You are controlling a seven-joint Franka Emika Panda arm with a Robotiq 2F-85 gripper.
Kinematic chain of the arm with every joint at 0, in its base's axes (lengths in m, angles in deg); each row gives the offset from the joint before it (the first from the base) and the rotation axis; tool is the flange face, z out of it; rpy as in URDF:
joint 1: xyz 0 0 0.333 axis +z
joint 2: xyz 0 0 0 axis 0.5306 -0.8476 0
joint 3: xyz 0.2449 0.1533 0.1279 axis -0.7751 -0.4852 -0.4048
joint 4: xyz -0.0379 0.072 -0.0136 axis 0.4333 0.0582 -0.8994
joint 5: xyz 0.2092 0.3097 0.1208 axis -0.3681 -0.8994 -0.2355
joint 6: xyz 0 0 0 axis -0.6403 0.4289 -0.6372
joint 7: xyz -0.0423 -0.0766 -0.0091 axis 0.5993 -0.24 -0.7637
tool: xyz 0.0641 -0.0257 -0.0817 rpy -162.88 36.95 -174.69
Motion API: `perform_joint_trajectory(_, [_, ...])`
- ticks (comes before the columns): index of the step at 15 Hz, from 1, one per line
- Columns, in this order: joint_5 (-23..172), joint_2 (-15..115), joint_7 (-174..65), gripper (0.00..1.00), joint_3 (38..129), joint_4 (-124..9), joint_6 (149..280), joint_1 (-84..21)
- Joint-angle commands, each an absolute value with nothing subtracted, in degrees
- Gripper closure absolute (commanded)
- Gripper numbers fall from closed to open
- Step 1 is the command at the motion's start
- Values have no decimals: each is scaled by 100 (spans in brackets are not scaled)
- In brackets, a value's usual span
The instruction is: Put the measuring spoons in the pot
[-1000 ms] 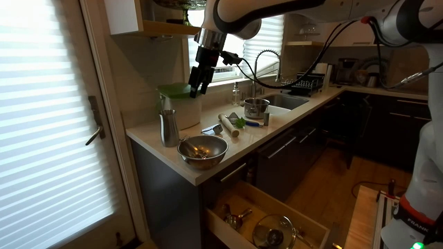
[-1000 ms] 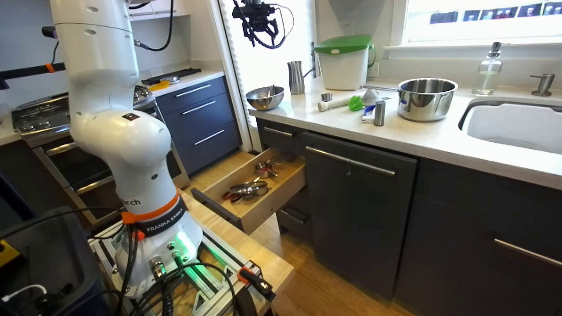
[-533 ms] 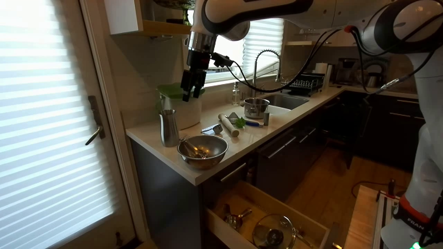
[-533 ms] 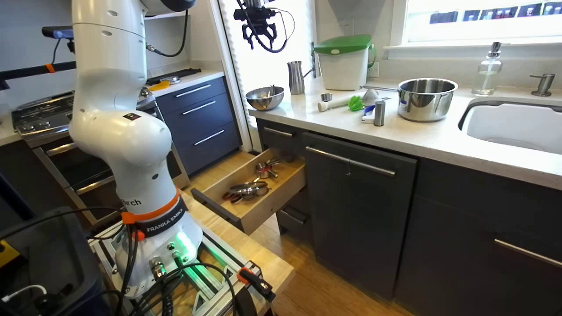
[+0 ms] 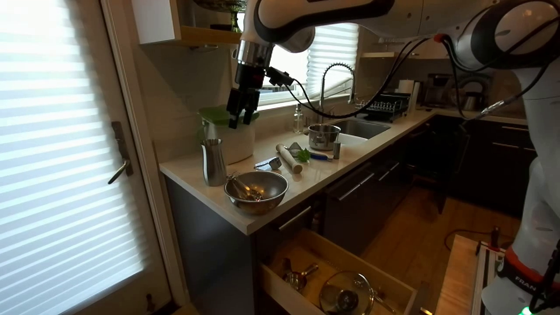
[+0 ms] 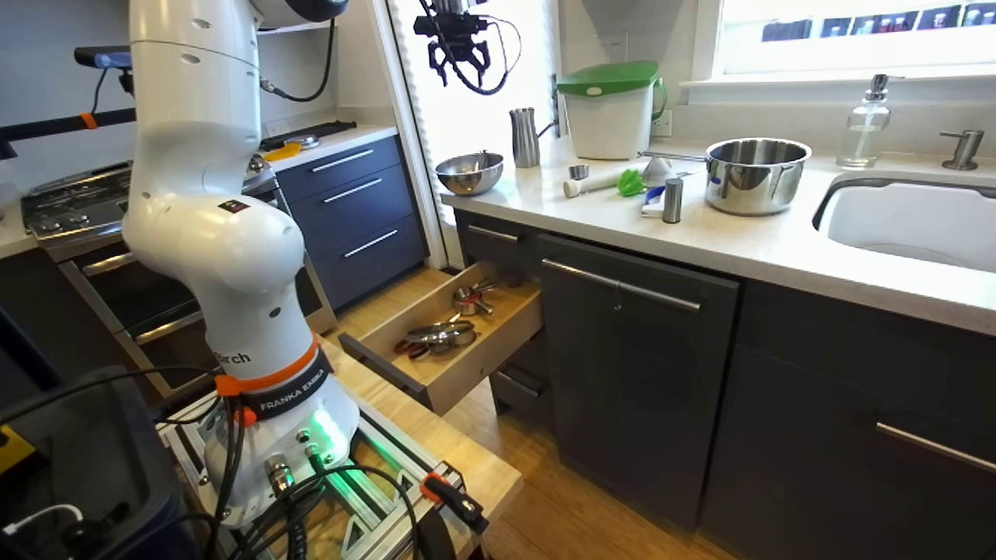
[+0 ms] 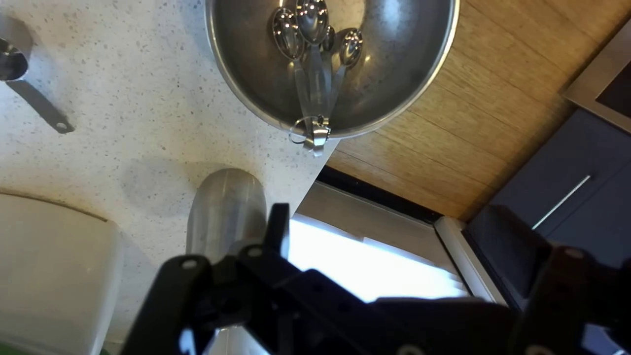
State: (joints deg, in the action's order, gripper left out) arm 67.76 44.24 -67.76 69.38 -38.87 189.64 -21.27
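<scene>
I hold my end effector (image 6: 462,82) spread and empty, presumably to pinch the measuring spoons (image 7: 316,74) leaning in the mixing bowl (image 7: 399,69), handle ends (image 7: 320,137) over its rim (image 7: 259,112), bound for the saucepan (image 6: 756,187).

White light is glowing through a blind-covered door (image 5: 65,157) and a window (image 6: 864,39), while an open shelf (image 5: 210,35) is jutting from a shadowed wall (image 5: 179,96) in an exterior view. In both exterior views a pale countertop (image 6: 809,241) is running below the window, dark cabinets (image 6: 840,404) are standing beneath it, a wooden drawer (image 6: 490,350) is sticking out, and a wood floor (image 6: 568,498) is stretching below. A steel-trimmed oven (image 6: 128,292) is standing near dark blue drawers (image 6: 362,202) in an exterior view, and in the wrist view the floor is showing past the countertop's edge.
</scene>
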Motion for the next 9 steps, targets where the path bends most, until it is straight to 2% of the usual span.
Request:
perform_joint_trajectory(1, [6459, 4115, -6697, 0, 6907, -3812, 18633, -2195])
perform_joint_trajectory(6, [6422, 3656, -6473, 0, 7037, -3851, 18899, -2249])
perform_joint_trajectory(7, [6351, 3534, -6481, 2, 7024, -3814, 19011, -2273])
perform_joint_trajectory(9, [6282, 3322, -6406, 12, 7016, -3749, 19169, -2257])
